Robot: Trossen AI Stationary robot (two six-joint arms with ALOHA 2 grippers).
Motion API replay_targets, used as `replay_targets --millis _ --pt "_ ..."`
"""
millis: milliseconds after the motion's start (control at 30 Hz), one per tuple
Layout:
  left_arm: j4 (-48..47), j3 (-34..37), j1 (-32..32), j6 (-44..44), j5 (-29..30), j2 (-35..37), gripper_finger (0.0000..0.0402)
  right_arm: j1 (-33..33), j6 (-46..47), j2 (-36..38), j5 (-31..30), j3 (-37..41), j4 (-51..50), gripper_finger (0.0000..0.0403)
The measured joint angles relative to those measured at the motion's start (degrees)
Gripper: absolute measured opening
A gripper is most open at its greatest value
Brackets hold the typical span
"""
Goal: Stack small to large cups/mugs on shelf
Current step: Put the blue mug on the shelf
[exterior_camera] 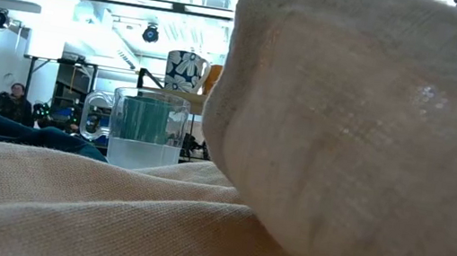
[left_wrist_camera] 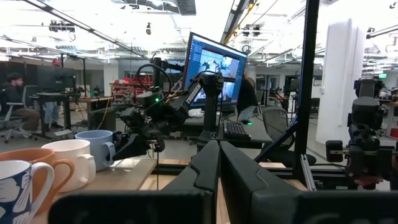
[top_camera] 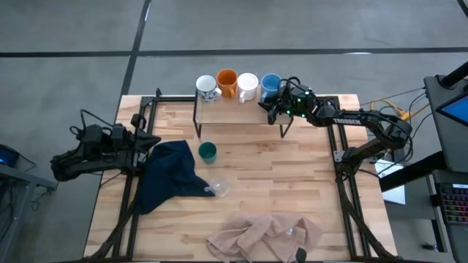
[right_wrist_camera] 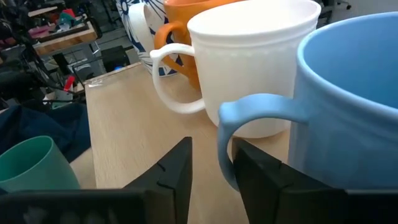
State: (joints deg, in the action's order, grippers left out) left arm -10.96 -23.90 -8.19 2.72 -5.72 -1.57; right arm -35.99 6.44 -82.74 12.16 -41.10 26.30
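Four mugs stand in a row on the shelf (top_camera: 234,111): patterned white (top_camera: 207,88), orange (top_camera: 227,82), plain white (top_camera: 247,86) and light blue (top_camera: 270,85). My right gripper (top_camera: 276,104) is at the blue mug, on its near side. It is open a little (right_wrist_camera: 211,168), and the lower part of the mug's handle (right_wrist_camera: 225,163) stands between its fingers. The dark green mug (top_camera: 208,152) and the clear glass cup (top_camera: 218,188) stand on the tabletop. My left gripper (top_camera: 151,144) is shut (left_wrist_camera: 219,171) and empty at the table's left. My right gripper has its fingers on either side of the blue mug's handle (right_wrist_camera: 225,163), coming level from the near right. The gap is wider than the handle. I cannot tell whether one finger (right_wrist_camera: 249,177) touches it. The mug stands upright on the shelf.
A dark blue cloth (top_camera: 168,175) lies left of the green mug and reaches the glass cup. A beige cloth (top_camera: 263,235) is bunched at the near edge and fills most of the low view (exterior_camera: 341,163). Black rails run along both table sides.
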Motion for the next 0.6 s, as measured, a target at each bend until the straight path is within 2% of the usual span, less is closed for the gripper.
replay_targets --millis 600 --pt "0.0 0.0 0.0 0.1 0.0 0.0 0.0000 0.0 -2.1 0.1 0.2 -2.0 -2.5 0.0107"
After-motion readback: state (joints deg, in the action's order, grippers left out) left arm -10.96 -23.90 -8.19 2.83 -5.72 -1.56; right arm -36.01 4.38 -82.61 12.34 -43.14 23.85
